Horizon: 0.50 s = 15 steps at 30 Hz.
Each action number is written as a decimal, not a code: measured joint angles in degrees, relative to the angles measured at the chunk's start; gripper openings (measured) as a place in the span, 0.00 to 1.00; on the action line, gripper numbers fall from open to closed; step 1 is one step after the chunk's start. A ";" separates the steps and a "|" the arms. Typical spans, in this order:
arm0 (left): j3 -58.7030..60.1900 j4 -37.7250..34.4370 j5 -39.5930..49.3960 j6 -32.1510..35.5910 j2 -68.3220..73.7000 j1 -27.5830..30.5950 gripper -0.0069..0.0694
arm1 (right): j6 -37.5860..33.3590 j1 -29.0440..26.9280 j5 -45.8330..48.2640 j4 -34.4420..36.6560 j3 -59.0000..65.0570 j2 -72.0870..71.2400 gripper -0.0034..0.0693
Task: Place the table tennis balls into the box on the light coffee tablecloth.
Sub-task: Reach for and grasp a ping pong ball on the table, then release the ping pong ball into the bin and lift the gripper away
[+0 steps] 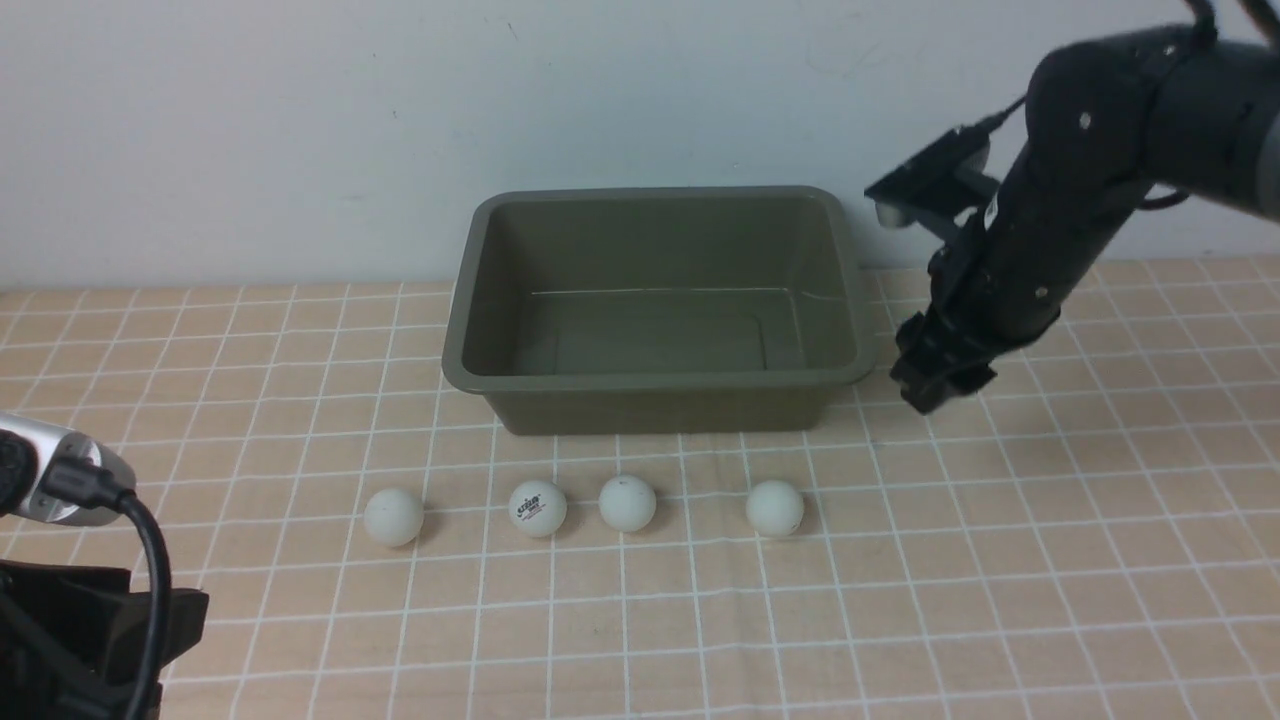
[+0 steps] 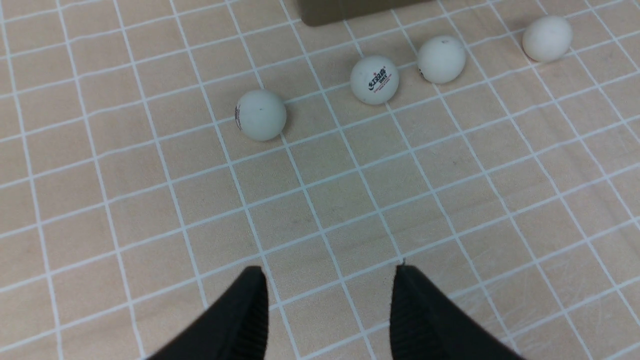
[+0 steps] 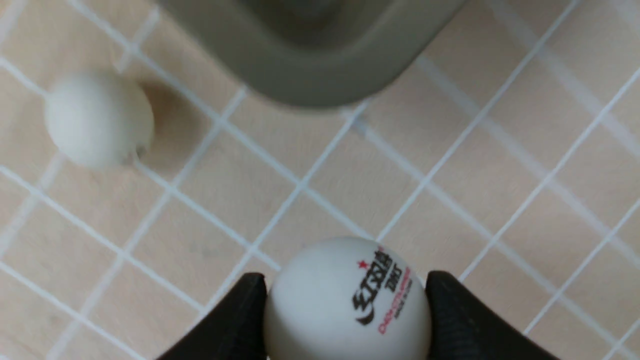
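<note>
Though matte white, a red-and-black-logoed ball (image 3: 345,305) in the right tool (image 3: 347,279).

The right arm (image 1: 1050,230) slants down from the frame's upper right, the right gripper (image 1: 937,388) clasping a table tennis ball (image 3: 345,305); the left gripper (image 2: 328,270), lower left, holds its fingers apart.

One table tennis ball (image 3: 347,300) reads "DHS".
</note>
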 joint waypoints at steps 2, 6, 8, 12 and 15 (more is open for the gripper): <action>0.00 0.00 0.00 0.00 0.00 0.00 0.46 | -1.12 0.00 -0.84 4.34 -3.36 0.00 0.55; 0.00 0.00 0.00 0.00 0.00 0.00 0.46 | -7.00 0.00 -5.40 15.39 -7.37 0.26 0.55; 0.00 0.00 0.00 0.00 0.00 0.00 0.46 | -9.36 0.00 -6.61 19.17 -8.99 1.23 0.55; 0.00 0.00 0.00 0.00 0.00 0.00 0.46 | -10.81 0.00 -7.82 21.92 -11.72 5.33 0.55; 0.00 0.00 0.00 0.00 0.00 0.00 0.46 | -10.43 0.00 -9.09 22.03 -12.41 9.44 0.55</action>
